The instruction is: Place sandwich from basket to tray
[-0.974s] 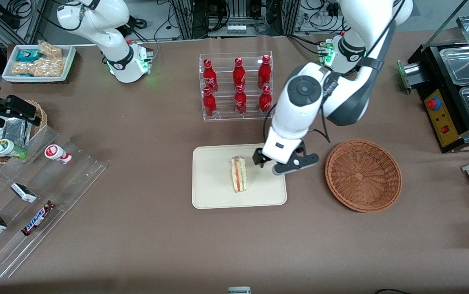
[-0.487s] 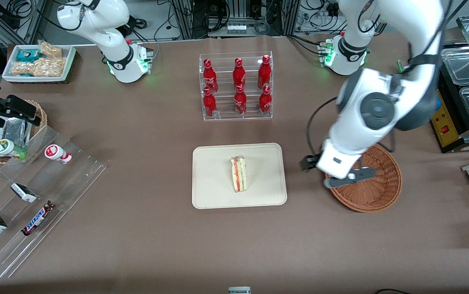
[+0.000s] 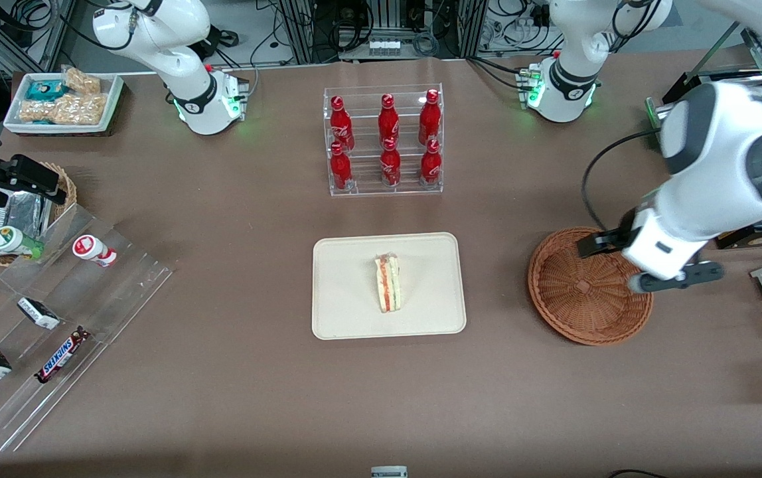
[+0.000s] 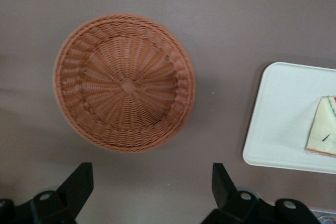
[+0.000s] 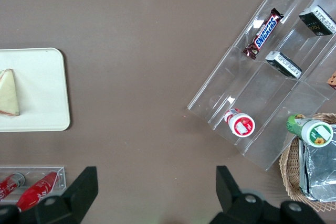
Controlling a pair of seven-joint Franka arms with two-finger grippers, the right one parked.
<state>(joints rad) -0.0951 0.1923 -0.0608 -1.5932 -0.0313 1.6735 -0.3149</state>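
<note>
— What is changed, seen from the front?
— Moved off the tray [image 3: 354,312], the gripper [image 3: 646,264] is held over the wicker basket's [image 3: 573,312] rim; the sandwich [image 3: 387,284] is left on the tray.
— And at the wrist?
— Fingers [image 4: 79,183] are spread, nothing gripped; the basket lies beside the tray.

the basket [image 3: 590,285] [image 4: 124,82] is rough woven wicker, reddish-brown and matt, lying below the gripper [image 3: 650,264] [image 4: 152,192], whose matt black plastic jaws stand wide apart above the basket's edge toward the working arm's end of the desk. the desk [image 3: 255,398] wears a smooth, dull brown cloth-like cover. well apart from the jaws, the tray [image 3: 348,312] [image 4: 286,119] is smooth cream plastic with a faint sheen, and on it the sandwich [image 3: 387,284] [image 4: 325,132] shows soft pale bread under clear glossy wrap.
</note>
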